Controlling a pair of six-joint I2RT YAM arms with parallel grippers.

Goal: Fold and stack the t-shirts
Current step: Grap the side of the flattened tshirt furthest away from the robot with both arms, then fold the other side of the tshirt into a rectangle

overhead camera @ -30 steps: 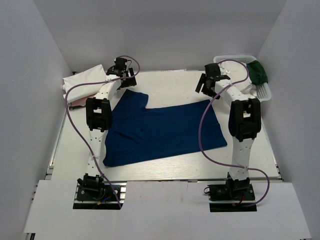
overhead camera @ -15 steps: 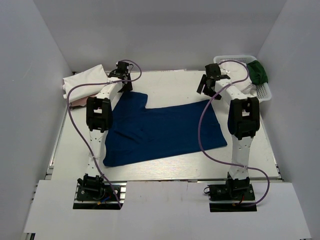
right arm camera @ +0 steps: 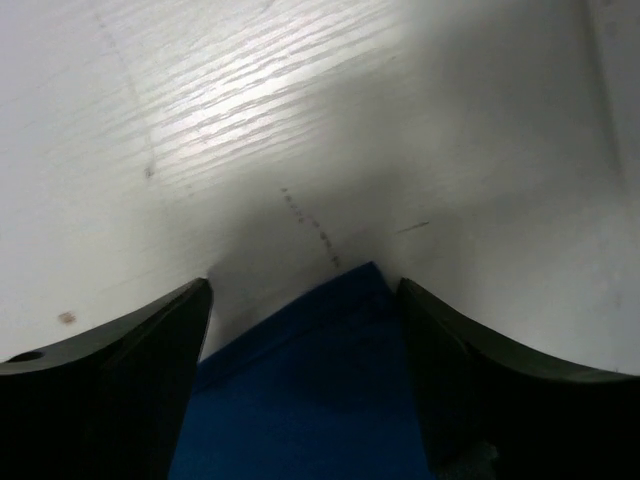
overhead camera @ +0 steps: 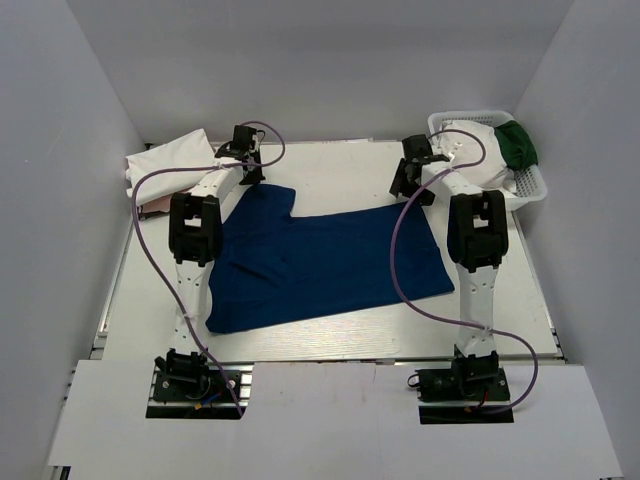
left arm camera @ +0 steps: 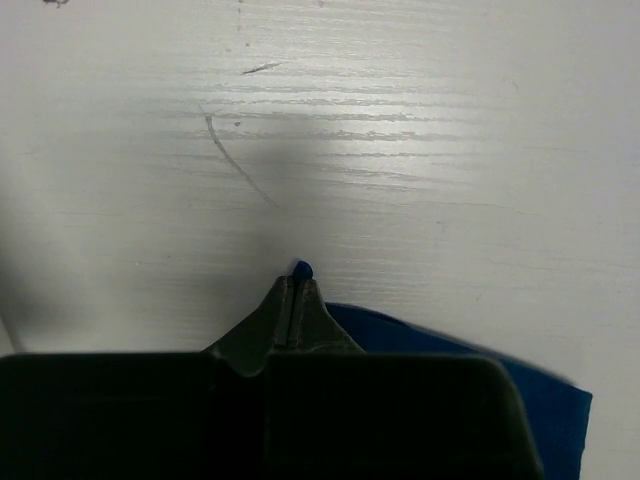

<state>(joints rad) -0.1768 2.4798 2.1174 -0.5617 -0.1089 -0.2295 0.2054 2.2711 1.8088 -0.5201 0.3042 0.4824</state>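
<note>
Lying flat on the white table (overhead camera: 340, 165), the blue t-shirt (overhead camera: 320, 265) is pinched at its far left corner by the closed left gripper (left arm camera: 296, 285) — while its far right corner is straddled by the right gripper (right arm camera: 303, 295), spread wide and empty.

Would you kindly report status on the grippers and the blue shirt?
Left gripper shut on a far corner of the blue shirt. Right gripper open, straddling the other far corner. Shirt spread on table; nothing in the way.
</note>
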